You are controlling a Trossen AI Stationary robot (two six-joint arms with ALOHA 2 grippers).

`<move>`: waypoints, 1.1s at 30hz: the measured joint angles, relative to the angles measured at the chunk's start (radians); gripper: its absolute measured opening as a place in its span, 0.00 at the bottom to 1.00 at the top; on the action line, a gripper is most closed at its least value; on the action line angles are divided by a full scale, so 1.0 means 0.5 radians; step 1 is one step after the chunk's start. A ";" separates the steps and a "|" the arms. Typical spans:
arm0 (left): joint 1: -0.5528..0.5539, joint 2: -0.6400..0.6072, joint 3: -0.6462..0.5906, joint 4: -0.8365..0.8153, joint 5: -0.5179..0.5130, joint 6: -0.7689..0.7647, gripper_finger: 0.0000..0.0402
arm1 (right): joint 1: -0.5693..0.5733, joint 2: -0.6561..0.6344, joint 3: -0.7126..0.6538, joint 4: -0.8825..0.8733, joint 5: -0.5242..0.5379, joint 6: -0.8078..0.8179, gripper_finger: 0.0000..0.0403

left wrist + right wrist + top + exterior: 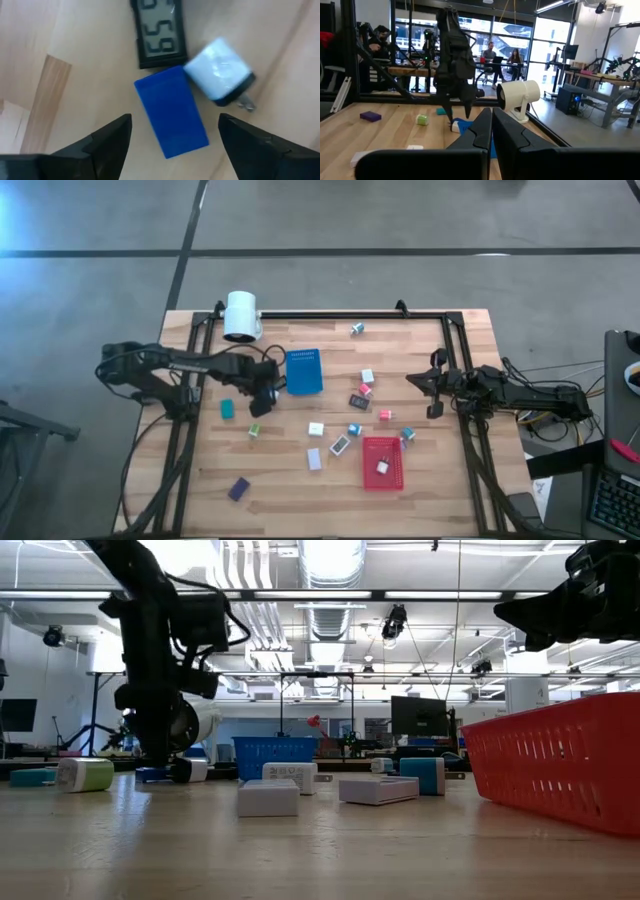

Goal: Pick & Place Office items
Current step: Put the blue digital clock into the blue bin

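- Two digits, "55", show on a small black LCD display (161, 34) lying on the bench (75, 45).
- Left hand (172, 135) gapes wide over a blue block (172, 111).
- Right hand (490, 127) pinched closed, holding nothing.

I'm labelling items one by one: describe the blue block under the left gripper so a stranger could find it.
Start at the blue tray near the table's far edge. Beside it the left gripper hangs open over a small cluster. The blue block lies flat between its fingers, plain blue, unlike the black digital display and the white charger next to it.
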 joint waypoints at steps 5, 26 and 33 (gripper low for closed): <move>0.067 0.090 -0.036 0.056 0.002 0.048 0.75 | 0.000 0.008 0.000 -0.001 -0.001 -0.001 0.02; 0.127 0.097 -0.062 0.143 0.111 0.251 0.37 | 0.000 0.089 0.000 -0.001 0.000 -0.008 0.02; 0.127 0.076 -0.060 0.040 0.083 0.206 0.37 | 0.000 0.089 0.000 -0.001 -0.001 -0.006 0.02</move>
